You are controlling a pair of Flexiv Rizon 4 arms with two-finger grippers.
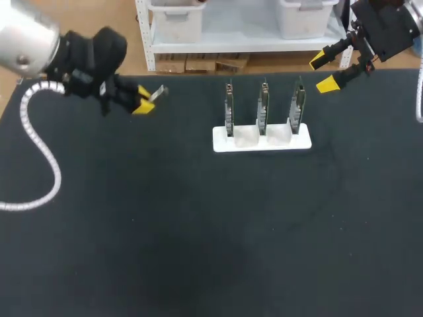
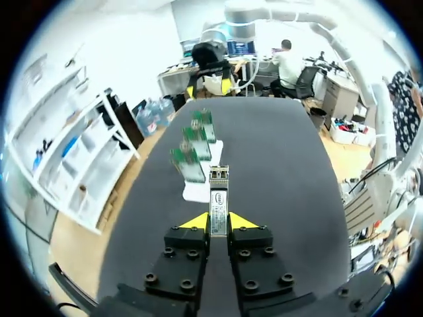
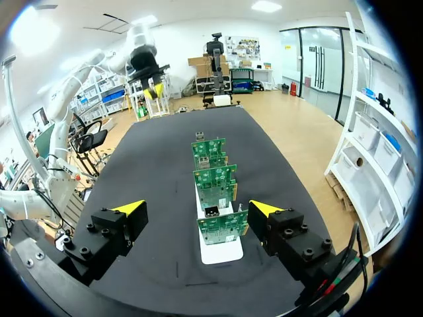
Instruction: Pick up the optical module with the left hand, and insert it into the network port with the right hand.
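Observation:
My left gripper (image 1: 144,100) hovers above the table's far left, shut on the silver optical module (image 1: 157,94), which sticks out past the yellow tips toward the boards. In the left wrist view the module (image 2: 219,200) is clamped between the fingers of the gripper (image 2: 218,222), pointing at the boards (image 2: 192,146). Three green circuit boards with network ports stand upright in a white holder (image 1: 262,140) at the table's far middle. My right gripper (image 1: 323,71) hangs wide open at the far right, empty. From the right wrist, the gripper (image 3: 197,210) faces the nearest board (image 3: 222,227) head-on.
The black table mat (image 1: 211,224) spreads around the holder. A white coiled cable (image 1: 39,158) from my left arm loops over the mat's left side.

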